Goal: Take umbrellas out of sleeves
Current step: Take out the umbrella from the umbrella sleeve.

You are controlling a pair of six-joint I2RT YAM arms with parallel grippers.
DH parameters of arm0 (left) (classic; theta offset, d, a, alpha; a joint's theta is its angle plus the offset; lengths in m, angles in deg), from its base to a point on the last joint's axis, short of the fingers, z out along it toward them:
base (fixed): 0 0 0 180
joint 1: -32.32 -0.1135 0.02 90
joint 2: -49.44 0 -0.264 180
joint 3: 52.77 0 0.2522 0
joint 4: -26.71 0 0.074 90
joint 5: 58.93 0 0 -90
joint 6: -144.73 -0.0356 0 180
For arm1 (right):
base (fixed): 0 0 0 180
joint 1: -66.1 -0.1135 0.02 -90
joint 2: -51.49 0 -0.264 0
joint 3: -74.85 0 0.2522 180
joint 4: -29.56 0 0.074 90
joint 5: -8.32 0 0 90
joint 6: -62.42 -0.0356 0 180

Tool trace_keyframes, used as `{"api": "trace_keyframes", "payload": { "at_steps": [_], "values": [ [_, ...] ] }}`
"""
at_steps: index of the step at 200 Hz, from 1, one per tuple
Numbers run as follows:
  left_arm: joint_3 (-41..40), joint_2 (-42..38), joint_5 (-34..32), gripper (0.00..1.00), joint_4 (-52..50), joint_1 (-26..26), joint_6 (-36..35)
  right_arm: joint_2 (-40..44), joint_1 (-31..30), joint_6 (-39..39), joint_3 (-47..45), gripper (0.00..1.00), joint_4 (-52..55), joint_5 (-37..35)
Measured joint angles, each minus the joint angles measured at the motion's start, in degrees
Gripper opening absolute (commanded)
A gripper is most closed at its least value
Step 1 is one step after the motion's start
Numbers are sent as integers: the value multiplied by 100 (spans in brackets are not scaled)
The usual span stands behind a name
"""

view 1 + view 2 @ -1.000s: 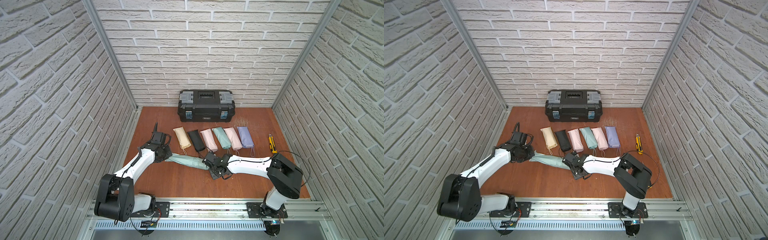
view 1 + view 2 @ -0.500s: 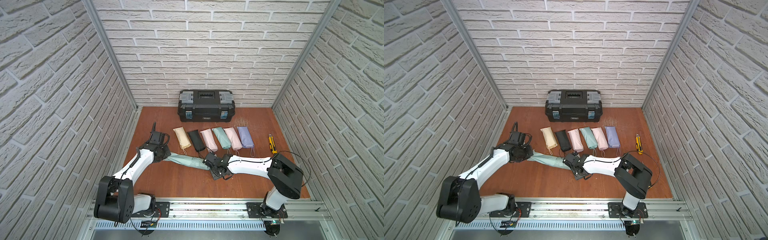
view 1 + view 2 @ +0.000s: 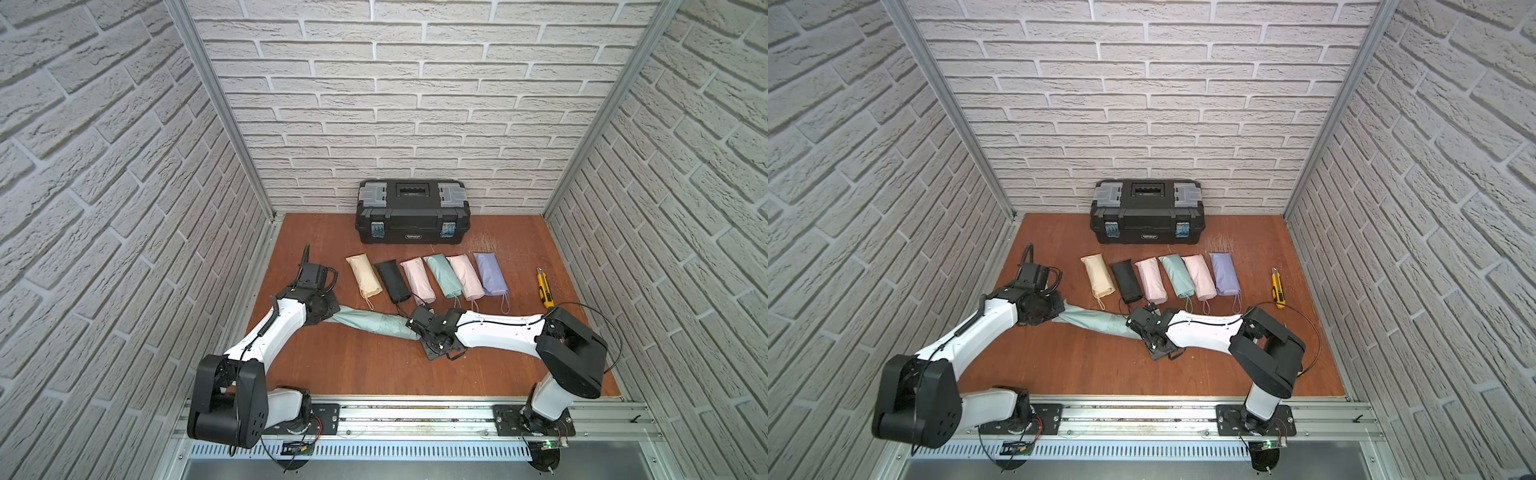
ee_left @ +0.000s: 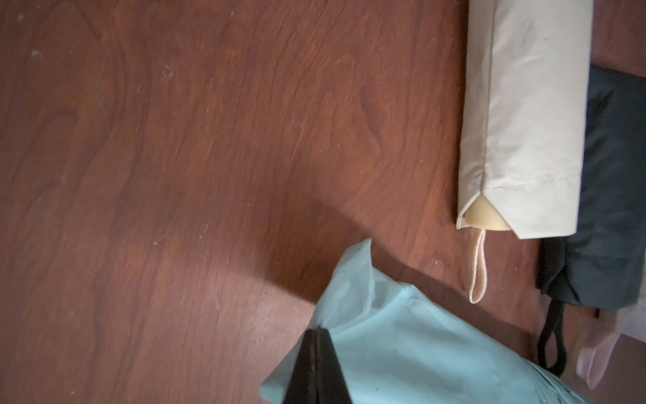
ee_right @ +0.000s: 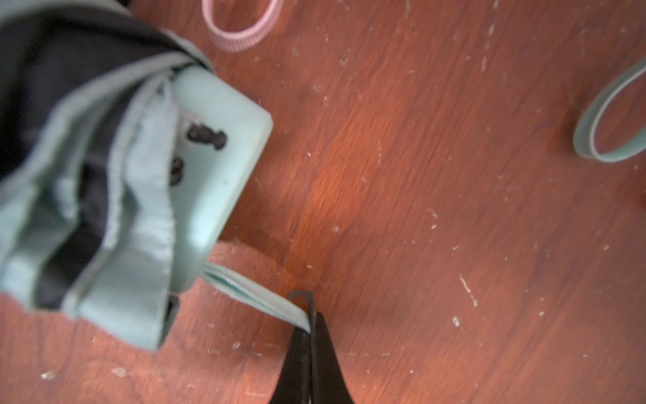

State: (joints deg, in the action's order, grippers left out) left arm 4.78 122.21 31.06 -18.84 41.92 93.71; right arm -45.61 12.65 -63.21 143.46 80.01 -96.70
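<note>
A mint umbrella (image 3: 395,328) lies part way out of its mint sleeve (image 3: 353,318) in front of the row, stretched between my two grippers. My left gripper (image 3: 329,312) is shut on the sleeve's closed end (image 4: 402,349); its fingertips (image 4: 316,332) pinch the fabric. My right gripper (image 5: 309,321) is shut on the umbrella's mint wrist loop (image 5: 255,293), just past the handle (image 5: 216,157). Behind lie several umbrellas in sleeves: cream (image 3: 364,275), black (image 3: 392,281), pink (image 3: 417,280), mint (image 3: 444,275), pink (image 3: 464,276) and lavender (image 3: 491,274).
A black toolbox (image 3: 412,210) stands against the back wall. A yellow utility knife (image 3: 545,287) lies right of the row. Brick walls close the left, right and back. The cream sleeve (image 4: 524,122) is close to my left gripper.
My left gripper has shifted slightly to the left with the sleeve end. The right gripper has kept its place and its hold on the loop.
</note>
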Motion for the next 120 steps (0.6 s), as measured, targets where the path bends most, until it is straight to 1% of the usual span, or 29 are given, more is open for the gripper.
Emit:
{"api": "trace_keyframes", "payload": {
  "at_steps": [120],
  "values": [
    [0, -66, -13, 0, -66, -101, -46, 4, 0, 2, -2, 3, 22, -20]
  ]
}}
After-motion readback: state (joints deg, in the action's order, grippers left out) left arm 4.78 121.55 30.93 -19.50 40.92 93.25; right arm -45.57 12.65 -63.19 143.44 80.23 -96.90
